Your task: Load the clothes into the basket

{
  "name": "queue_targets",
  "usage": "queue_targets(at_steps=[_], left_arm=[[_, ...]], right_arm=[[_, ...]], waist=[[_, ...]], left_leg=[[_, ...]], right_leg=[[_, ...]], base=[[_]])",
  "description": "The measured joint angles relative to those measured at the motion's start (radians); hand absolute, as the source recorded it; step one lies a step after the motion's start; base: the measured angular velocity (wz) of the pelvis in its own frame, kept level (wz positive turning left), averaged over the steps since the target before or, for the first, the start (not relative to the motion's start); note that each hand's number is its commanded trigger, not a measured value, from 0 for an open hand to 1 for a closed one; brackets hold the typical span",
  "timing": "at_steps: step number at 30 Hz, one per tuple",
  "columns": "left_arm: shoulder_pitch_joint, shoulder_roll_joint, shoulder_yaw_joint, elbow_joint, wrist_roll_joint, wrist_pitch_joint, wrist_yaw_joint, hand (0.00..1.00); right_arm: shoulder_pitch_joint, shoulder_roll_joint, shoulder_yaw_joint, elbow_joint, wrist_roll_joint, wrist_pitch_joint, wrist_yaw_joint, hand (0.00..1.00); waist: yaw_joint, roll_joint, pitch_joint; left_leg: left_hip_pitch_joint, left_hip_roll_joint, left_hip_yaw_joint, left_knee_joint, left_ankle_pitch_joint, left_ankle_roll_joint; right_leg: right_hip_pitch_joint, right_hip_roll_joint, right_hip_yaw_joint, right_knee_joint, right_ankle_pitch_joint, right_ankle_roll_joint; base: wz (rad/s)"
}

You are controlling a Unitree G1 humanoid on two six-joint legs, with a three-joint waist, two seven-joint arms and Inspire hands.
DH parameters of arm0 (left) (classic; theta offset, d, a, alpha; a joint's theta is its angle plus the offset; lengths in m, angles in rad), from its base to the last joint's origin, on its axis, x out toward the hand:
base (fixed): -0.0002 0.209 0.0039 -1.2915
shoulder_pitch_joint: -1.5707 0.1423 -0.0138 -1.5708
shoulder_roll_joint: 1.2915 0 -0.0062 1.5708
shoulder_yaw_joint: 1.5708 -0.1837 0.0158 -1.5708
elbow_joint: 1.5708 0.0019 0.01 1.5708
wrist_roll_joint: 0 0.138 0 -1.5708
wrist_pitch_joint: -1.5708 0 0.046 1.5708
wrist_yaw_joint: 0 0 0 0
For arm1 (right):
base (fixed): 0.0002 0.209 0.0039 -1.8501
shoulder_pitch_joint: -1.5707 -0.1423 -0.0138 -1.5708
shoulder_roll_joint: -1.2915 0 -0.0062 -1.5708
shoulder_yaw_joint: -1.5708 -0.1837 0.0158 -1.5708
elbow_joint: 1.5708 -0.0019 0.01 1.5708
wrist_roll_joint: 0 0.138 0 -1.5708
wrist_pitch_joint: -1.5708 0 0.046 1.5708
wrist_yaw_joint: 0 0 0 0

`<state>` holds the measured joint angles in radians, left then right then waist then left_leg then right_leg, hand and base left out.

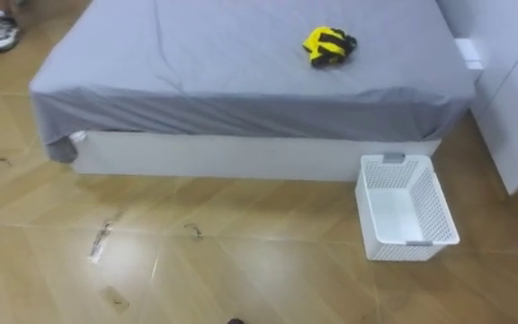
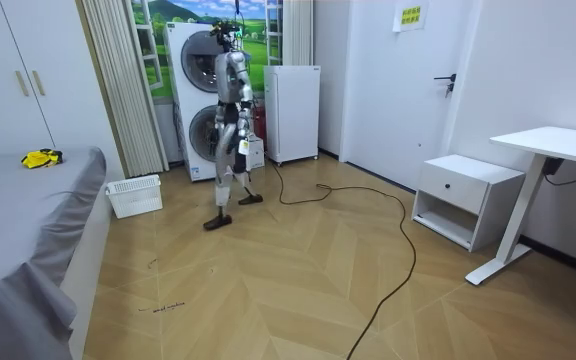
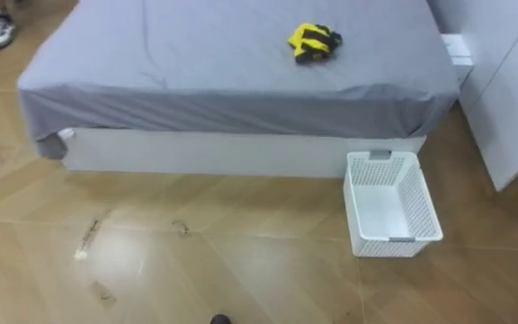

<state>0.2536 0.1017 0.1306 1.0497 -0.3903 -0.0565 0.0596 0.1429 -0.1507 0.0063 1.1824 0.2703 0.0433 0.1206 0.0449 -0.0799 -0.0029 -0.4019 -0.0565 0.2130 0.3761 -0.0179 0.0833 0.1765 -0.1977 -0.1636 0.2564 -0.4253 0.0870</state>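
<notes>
Standing on the pale herringbone wood floor point(image 1: 241, 261), well back from the bed, the robot has the stacked white washing machines point(image 2: 200, 110) just behind it in the room view; one foot is set ahead of the other; left hand point(image 2: 244, 148) and right hand point(image 2: 224, 140) hang near the hips; too small there to tell whether either is spread or curled.

Nearest in the eye views: bare floorboards with a few dark scuffs; beyond them, to the right, the white perforated plastic basket point(image 1: 363, 202) sits on the floor, upright, open side up, nothing inside; its far short end lies near the bed's white base, apart from it.

Next out: the wide bed with grey sheet point(image 1: 223, 63), cloth hanging over the near edge.

On the sheet, right of centre and back from the near edge: the crumpled yellow-and-black clothes point(image 1: 328, 45), well apart from the basket.

Right of bed and basket: white cabinet front point(image 1: 515, 99).

Farthest, top left, past the bed's corner: a person's white-and-dark shoe point(image 1: 4, 33) on the floor.
</notes>
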Motion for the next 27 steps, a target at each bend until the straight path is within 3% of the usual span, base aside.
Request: queue_targets(at_steps=[1,3,4,5,6,7,8,9,10,11,12,13,14,15,16,17,18,19,20,21,22,23,24,25,26,27], left_arm=[[-0.001,0.001,0.000,0.002,0.000,0.000,-0.001,0.00],[-0.004,0.012,-0.021,0.034,-0.004,0.000,-0.005,0.00],[-0.006,0.015,-0.028,0.044,-0.011,0.000,-0.003,0.00],[-0.022,0.019,-0.038,0.051,-0.009,0.000,0.001,0.00],[-0.031,0.020,-0.048,0.048,0.003,-0.004,0.006,0.00],[-0.034,0.021,-0.058,0.047,0.013,-0.008,0.010,0.00],[-0.044,0.020,-0.060,0.044,0.037,-0.011,0.012,0.00],[-0.060,0.020,-0.058,0.042,0.062,-0.012,0.020,0.00],[-0.066,0.019,-0.058,0.042,0.073,-0.012,0.023,0.00],[-0.074,0.021,-0.066,0.031,0.079,-0.016,0.025,0.00],[-0.081,0.028,-0.089,0.020,0.079,-0.019,0.024,0.00],[-0.088,0.030,-0.099,0.020,0.079,-0.019,0.023,0.00],[-0.092,0.030,-0.123,0.014,0.079,-0.018,0.019,0.00],[-0.085,0.027,-0.138,0.002,0.098,-0.018,0.011,0.00],[-0.082,0.024,-0.143,0.003,0.107,-0.017,0.008,0.00],[-0.074,0.021,-0.147,0.003,0.119,-0.016,0.002,0.00],[-0.067,0.024,-0.156,0.001,0.119,-0.017,-0.001,0.00],[-0.064,0.025,-0.159,0.001,0.119,-0.018,-0.001,0.00],[-0.037,0.020,-0.172,0.006,0.116,-0.017,-0.002,0.00],[-0.024,0.020,-0.175,0.009,0.114,-0.020,-0.006,0.00],[-0.023,0.021,-0.175,0.013,0.110,-0.022,-0.008,0.00],[-0.025,0.027,-0.170,0.014,0.110,-0.035,-0.009,0.00],[-0.021,0.032,-0.162,0.001,0.110,-0.057,-0.008,0.00],[-0.012,0.033,-0.152,-0.008,0.110,-0.063,-0.007,0.00],[0.011,0.038,-0.134,-0.018,0.104,-0.074,-0.004,0.00],[0.038,0.044,-0.124,-0.018,0.100,-0.071,-0.003,0.00]], right_arm=[[-0.004,-0.002,-0.003,-0.001,0.000,-0.002,-0.005,0.00],[-0.008,0.002,-0.003,-0.006,0.011,-0.022,-0.029,0.00],[-0.001,0.003,0.000,-0.014,0.020,-0.023,-0.036,0.00],[0.010,0.006,-0.002,-0.027,0.032,-0.028,-0.047,0.00],[0.014,0.008,-0.020,-0.030,0.033,-0.039,-0.054,0.00],[0.014,0.008,-0.031,-0.031,0.035,-0.044,-0.056,0.00],[0.011,0.007,-0.032,-0.034,0.042,-0.053,-0.068,0.00],[0.011,0.007,-0.030,-0.056,0.061,-0.056,-0.082,0.00],[0.013,0.007,-0.030,-0.069,0.072,-0.060,-0.087,0.00],[0.013,0.009,-0.029,-0.094,0.097,-0.066,-0.096,0.00],[0.013,0.013,-0.028,-0.111,0.117,-0.067,-0.104,0.00],[0.013,0.017,-0.028,-0.115,0.123,-0.068,-0.110,0.00],[0.008,0.023,-0.029,-0.128,0.133,-0.072,-0.119,0.00],[0.006,0.027,-0.030,-0.144,0.130,-0.078,-0.125,0.00],[0.002,0.028,-0.030,-0.145,0.127,-0.081,-0.129,0.00],[0.002,0.030,-0.030,-0.145,0.127,-0.094,-0.142,0.00],[-0.003,0.030,-0.030,-0.146,0.127,-0.108,-0.159,0.00],[-0.008,0.029,-0.030,-0.149,0.127,-0.112,-0.166,0.00],[-0.016,0.021,-0.031,-0.164,0.126,-0.119,-0.181,0.00],[-0.034,0.019,-0.029,-0.181,0.122,-0.125,-0.196,0.00],[-0.045,0.019,-0.032,-0.185,0.118,-0.131,-0.199,0.00],[-0.060,0.022,-0.051,-0.206,0.106,-0.132,-0.206,0.00],[-0.061,0.022,-0.076,-0.237,0.101,-0.130,-0.211,0.00],[-0.057,0.022,-0.081,-0.255,0.101,-0.128,-0.214,0.00],[-0.059,0.023,-0.078,-0.299,0.109,-0.128,-0.216,0.00],[-0.060,0.023,-0.076,-0.351,0.101,-0.128,-0.214,0.00]], waist=[[0.000,0.002,0.0032],[-0.004,0.022,0.0124],[-0.012,0.027,0.0089],[-0.025,0.028,0.0095],[-0.028,0.029,0.0090],[-0.027,0.032,0.0076],[-0.027,0.050,0.0092],[-0.023,0.070,0.0135],[-0.024,0.081,0.0132],[-0.025,0.097,0.0152],[-0.036,0.101,0.0165],[-0.044,0.104,0.0161],[-0.050,0.108,0.0151],[-0.047,0.108,0.0151],[-0.046,0.112,0.0147],[-0.046,0.115,0.0113],[-0.036,0.112,0.0089],[-0.035,0.106,0.0034],[-0.034,0.135,0.0032],[-0.028,0.150,0.0073],[-0.024,0.154,0.0115],[-0.029,0.151,0.0190],[-0.022,0.145,0.0195],[-0.010,0.144,0.0175],[-0.003,0.132,0.0179],[0.019,0.120,0.0084]], left_leg=[[-0.009,0.002,0.004,0.042,-0.034,0.002],[0.001,0.027,0.033,0.184,-0.163,0.015],[0.022,0.026,0.034,0.189,-0.189,0.016],[0.077,0.011,0.039,0.169,-0.231,0.022],[0.134,-0.002,0.047,0.133,-0.251,0.030],[0.165,-0.008,0.042,0.109,-0.258,0.032],[0.226,-0.009,0.030,0.058,-0.266,0.032],[0.289,-0.003,0.001,0.008,-0.266,0.030],[0.315,0.003,-0.020,-0.012,-0.266,0.029],[0.369,0.015,-0.047,-0.055,-0.269,0.025],[0.415,0.016,-0.094,-0.090,-0.270,0.022],[0.438,0.019,-0.112,-0.108,-0.272,0.019],[0.485,0.027,-0.134,-0.147,-0.276,0.013],[0.538,0.034,-0.139,-0.189,-0.282,0.002],[0.559,0.040,-0.142,-0.206,-0.286,-0.005],[0.596,0.054,-0.163,-0.209,-0.298,-0.020],[0.612,0.063,-0.169,-0.195,-0.318,-0.043],[0.616,0.071,-0.167,-0.180,-0.333,-0.062],[0.626,0.094,-0.158,-0.163,-0.355,-0.102],[0.632,0.110,-0.154,-0.154,-0.347,-0.137],[0.631,0.120,-0.155,-0.162,-0.349,-0.150],[0.618,0.135,-0.139,-0.215,-0.346,-0.166],[0.608,0.145,-0.089,-0.221,-0.332,-0.140],[0.613,0.150,-0.071,-0.201,-0.329,-0.139],[0.620,0.154,-0.058,-0.145,-0.329,-0.139],[0.599,0.155,-0.040,-0.053,-0.332,-0.140]], right_leg=[[0.006,-0.005,0.002,0.002,0.010,0.004],[0.007,-0.014,0.027,0.135,0.053,0.010],[-0.007,-0.020,0.026,0.208,0.068,0.012],[-0.050,-0.043,0.023,0.361,0.129,0.009],[-0.097,-0.066,0.026,0.499,0.239,-0.004],[-0.123,-0.073,0.026,0.554,0.301,-0.022],[-0.181,-0.065,0.018,0.648,0.303,-0.035],[-0.246,-0.021,0.003,0.700,0.229,-0.062],[-0.277,0.003,-0.004,0.701,0.197,-0.077],[-0.345,0.051,-0.034,0.669,0.148,-0.083],[-0.399,0.094,-0.050,0.576,0.127,-0.086],[-0.420,0.115,-0.054,0.510,0.127,-0.088],[-0.456,0.148,-0.055,0.358,0.137,-0.097],[-0.491,0.167,-0.054,0.208,0.186,-0.109],[-0.502,0.171,-0.061,0.162,0.253,-0.126],[-0.520,0.180,-0.061,0.080,0.365,-0.141],[-0.545,0.184,-0.061,0.041,0.434,-0.166],[-0.545,0.185,-0.064,0.054,0.450,-0.175],[-0.534,0.201,-0.088,0.106,0.430,-0.199],[-0.524,0.216,-0.080,0.135,0.405,-0.204],[-0.523,0.218,-0.068,0.148,0.399,-0.208],[-0.525,0.218,-0.025,0.183,0.377,-0.192],[-0.525,0.216,-0.022,0.232,0.346,-0.181],[-0.522,0.219,-0.037,0.254,0.333,-0.182],[-0.506,0.217,-0.062,0.251,0.294,-0.184],[-0.473,0.220,-0.080,0.214,0.256,-0.198]], base=[[-0.24],[-0.23],[0.07],[0.22],[0.16],[-0.06],[-0.14],[-0.08],[0.05],[0.24],[0.35],[0.54],[0.50],[0.40],[0.37],[0.30],[0.28],[0.08],[0.00],[0.00],[0.23],[0.51],[0.48],[0.23],[-0.35],[-0.48]])
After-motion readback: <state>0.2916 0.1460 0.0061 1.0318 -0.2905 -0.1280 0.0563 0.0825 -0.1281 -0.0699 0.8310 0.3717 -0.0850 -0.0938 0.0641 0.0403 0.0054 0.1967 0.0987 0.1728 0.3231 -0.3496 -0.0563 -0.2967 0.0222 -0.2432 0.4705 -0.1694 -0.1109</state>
